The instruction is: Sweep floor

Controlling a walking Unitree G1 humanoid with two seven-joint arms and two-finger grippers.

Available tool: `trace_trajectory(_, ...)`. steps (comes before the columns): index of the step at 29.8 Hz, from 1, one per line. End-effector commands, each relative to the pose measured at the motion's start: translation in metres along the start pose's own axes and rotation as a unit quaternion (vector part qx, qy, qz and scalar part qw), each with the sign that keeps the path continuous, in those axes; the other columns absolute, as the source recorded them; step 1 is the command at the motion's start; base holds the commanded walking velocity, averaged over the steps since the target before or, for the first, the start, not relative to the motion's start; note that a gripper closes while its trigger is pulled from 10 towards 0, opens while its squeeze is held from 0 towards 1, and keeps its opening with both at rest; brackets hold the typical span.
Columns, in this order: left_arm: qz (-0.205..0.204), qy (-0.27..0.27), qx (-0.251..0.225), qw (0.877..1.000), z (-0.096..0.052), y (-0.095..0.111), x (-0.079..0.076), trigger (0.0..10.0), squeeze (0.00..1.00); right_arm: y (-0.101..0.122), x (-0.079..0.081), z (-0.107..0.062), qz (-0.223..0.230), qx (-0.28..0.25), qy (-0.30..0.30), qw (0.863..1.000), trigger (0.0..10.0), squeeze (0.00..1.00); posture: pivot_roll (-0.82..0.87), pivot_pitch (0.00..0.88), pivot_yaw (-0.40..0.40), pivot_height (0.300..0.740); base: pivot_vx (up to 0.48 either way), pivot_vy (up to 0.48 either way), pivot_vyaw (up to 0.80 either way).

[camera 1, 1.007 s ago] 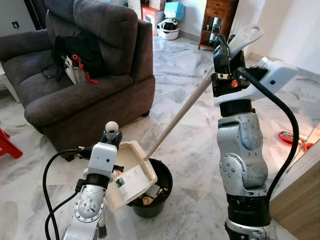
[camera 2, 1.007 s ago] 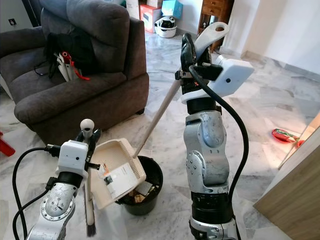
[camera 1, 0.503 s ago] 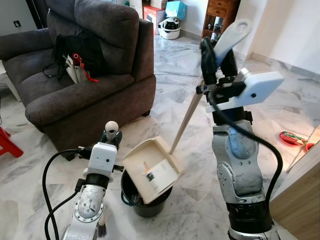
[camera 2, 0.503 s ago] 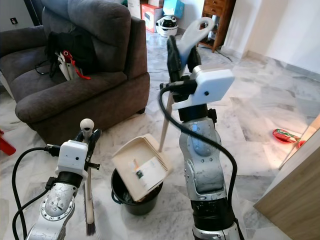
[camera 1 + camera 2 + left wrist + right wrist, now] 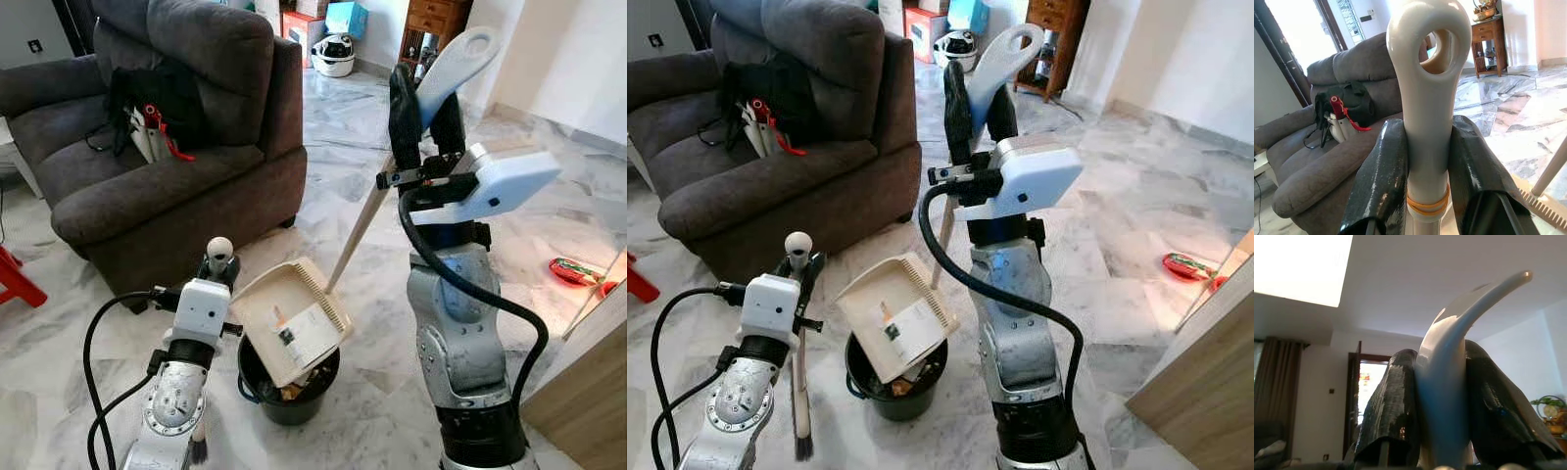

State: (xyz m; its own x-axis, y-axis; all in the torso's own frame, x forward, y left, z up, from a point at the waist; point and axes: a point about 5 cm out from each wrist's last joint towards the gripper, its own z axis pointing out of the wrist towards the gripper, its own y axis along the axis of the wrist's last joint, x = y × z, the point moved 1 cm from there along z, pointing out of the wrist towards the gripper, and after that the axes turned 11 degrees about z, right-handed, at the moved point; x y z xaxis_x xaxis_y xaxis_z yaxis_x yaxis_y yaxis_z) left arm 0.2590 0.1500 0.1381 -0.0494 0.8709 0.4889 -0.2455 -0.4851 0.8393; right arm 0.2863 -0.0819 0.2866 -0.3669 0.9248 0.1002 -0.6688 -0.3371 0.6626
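Note:
My right gripper [image 5: 423, 110] is raised high and shut on the top grip of the dustpan's long cream handle [image 5: 359, 228]. The handle slants down to the cream dustpan [image 5: 284, 311], which hangs tilted over a black bucket [image 5: 258, 390]. A white card with a dark label [image 5: 306, 334] lies in the pan, and scraps show inside the bucket. At lower left my left gripper [image 5: 217, 271] is shut on the brush handle [image 5: 1429, 98], whose rounded end sticks up above the fingers. The brush [image 5: 800, 392] hangs upright with its dark bristles [image 5: 804, 448] near the floor beside the bucket.
A dark brown sofa [image 5: 147, 186] with a black bag [image 5: 162, 93] stands behind at the left. A red stool [image 5: 15, 284] sits at the far left. A wooden panel [image 5: 588, 401] is close on the right, with a red item [image 5: 573, 271] on the marble floor.
My right arm has swung the handle's top leftward and more upright. The dustpan has shifted from the bucket's left rim to above its middle. The left arm has stayed put.

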Motion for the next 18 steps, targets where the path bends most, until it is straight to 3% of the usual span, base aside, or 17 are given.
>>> trace_trajectory(1, 0.018, -0.002, -0.029, 0.999, 0.004, 0.009, 0.001, 10.0, 0.00, 0.024, 0.007, 0.004, 0.009, -0.065, 0.004, 0.998, 10.0, 0.00, 0.06, 0.000, 0.007, 0.740, 0.000, 0.000, 0.00)
trace_trajectory(6, 0.021, -0.006, -0.032, 0.999, 0.005, 0.009, 0.000, 10.0, 0.00, 0.035, 0.016, 0.006, -0.020, -0.105, 0.018, 0.994, 10.0, 0.00, 0.06, 0.000, 0.011, 0.740, 0.000, 0.000, 0.00)
trace_trajectory(18, 0.026, -0.010, -0.035, 0.999, 0.005, 0.010, -0.001, 10.0, 0.00, 0.046, 0.036, 0.004, -0.037, -0.147, 0.042, 0.988, 10.0, 0.00, 0.06, 0.000, 0.011, 0.740, 0.000, 0.000, 0.00)
